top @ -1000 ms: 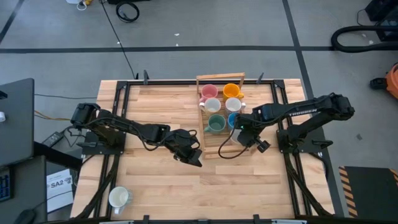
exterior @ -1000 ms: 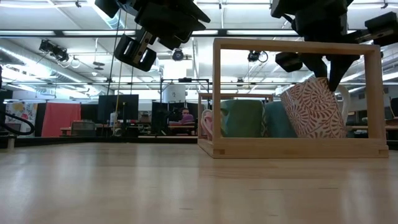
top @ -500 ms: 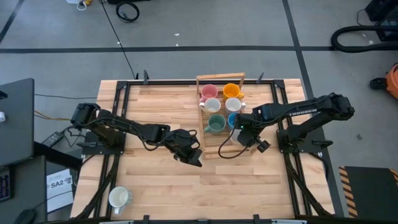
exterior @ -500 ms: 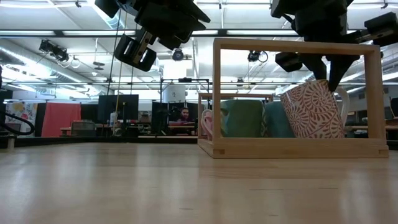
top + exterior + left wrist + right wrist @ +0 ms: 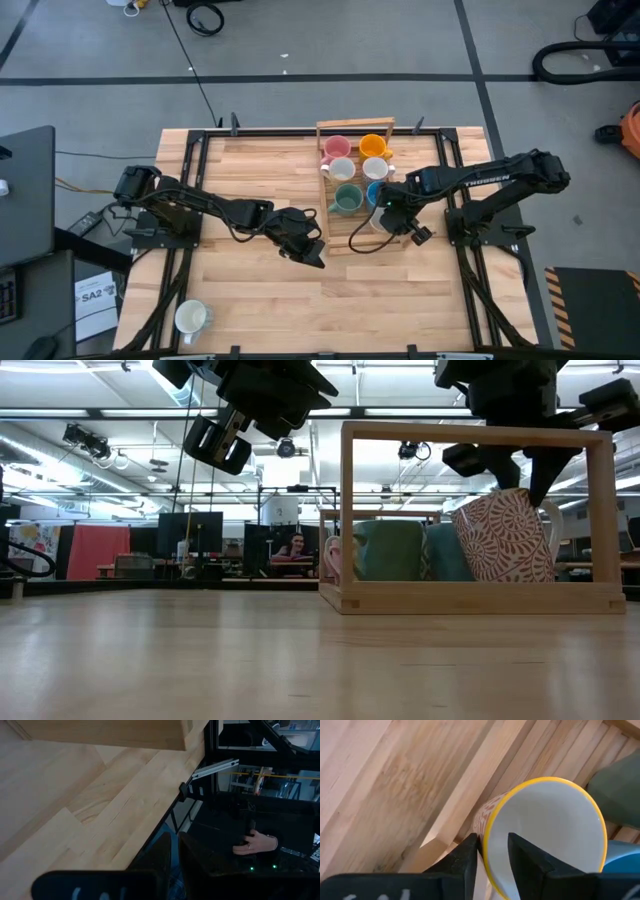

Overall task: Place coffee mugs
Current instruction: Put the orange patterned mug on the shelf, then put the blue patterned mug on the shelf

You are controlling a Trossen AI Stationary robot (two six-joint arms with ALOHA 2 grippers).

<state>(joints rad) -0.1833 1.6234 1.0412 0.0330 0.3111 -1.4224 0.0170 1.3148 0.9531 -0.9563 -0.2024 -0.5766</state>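
Over the last second I see almost no change: my right hand (image 5: 492, 855) is just opening around the rim of the patterned, yellow-rimmed ceramic mug (image 5: 505, 538), tilted in the wooden rack (image 5: 350, 510) on the counter (image 5: 260, 290). Placement seems nearly done; left hand (image 5: 312, 252) idles, grip unclear.

Eight coffee mugs (image 5: 341, 169) show: seven within one wooden rack (image 5: 322, 205), one white mug (image 5: 190, 317) apart
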